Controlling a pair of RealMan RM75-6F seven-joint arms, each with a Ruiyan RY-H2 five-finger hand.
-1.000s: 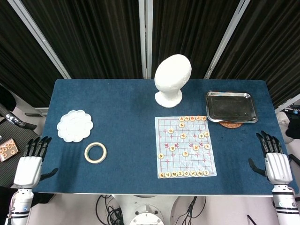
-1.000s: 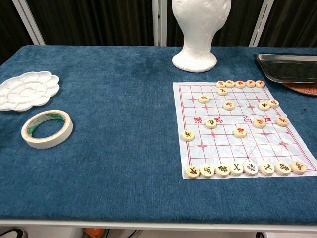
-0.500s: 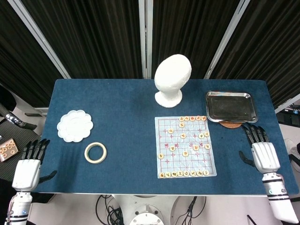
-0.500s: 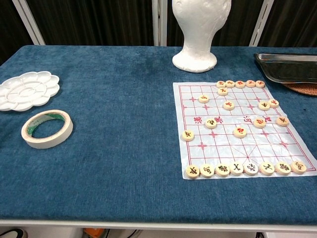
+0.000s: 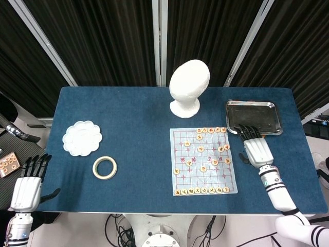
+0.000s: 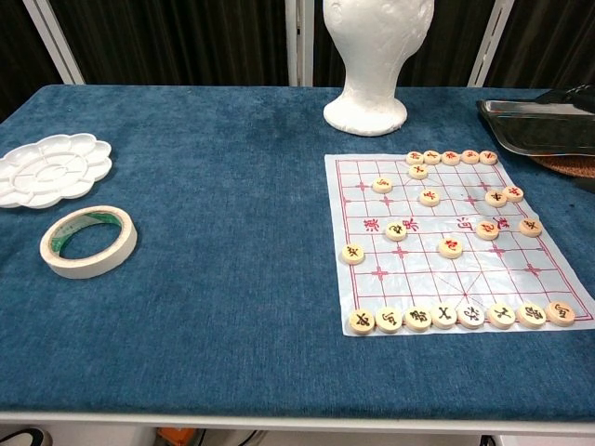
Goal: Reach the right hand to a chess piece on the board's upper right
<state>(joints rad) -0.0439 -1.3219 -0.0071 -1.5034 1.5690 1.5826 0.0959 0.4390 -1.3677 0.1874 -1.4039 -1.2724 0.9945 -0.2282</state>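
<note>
Chess pieces lined along the board's upper right edge lie just left of the right hand, whose empty fingers spread toward the steel tray, while the left hand hangs open far off the tabletop.

A matt blue cloth table carries a glossy plastic-looking board, wooden chess pieces, a shiny metal tray and a matt white head form.
</note>
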